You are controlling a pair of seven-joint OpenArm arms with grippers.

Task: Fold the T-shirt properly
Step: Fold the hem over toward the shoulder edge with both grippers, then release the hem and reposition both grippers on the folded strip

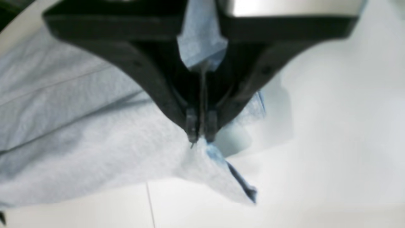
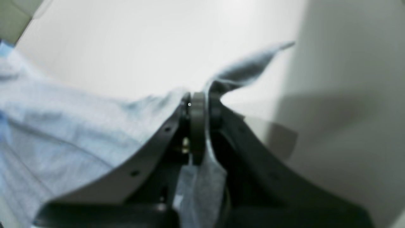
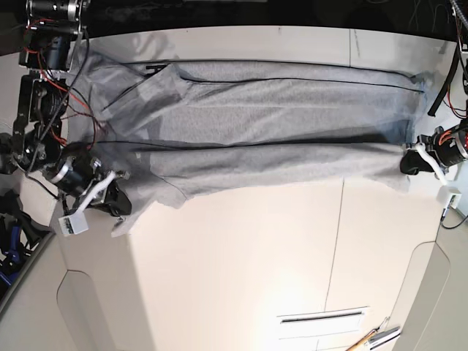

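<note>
Base view shows the heather-grey cotton T-shirt stretched lengthwise between my grippers — left gripper and right gripper each clamped on an end corner.

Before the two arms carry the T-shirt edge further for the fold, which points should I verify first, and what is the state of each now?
1. Left gripper shut on the T-shirt: ok, cloth is pinched between its tips and bunches up behind them.
2. Right gripper shut on the T-shirt: ok, fabric passes between the closed fingers.
3. Both grips are at opposite ends of the near edge: ok in the base view.
4. Cloth lies flat between the grips: not ok, long creases run across it and the sleeve end is rumpled.
5. How many layers each gripper holds: cannot tell, the wrist views are blurred.
6. Table in front of the shirt free: ok; the tools lie at the near edge.
</note>
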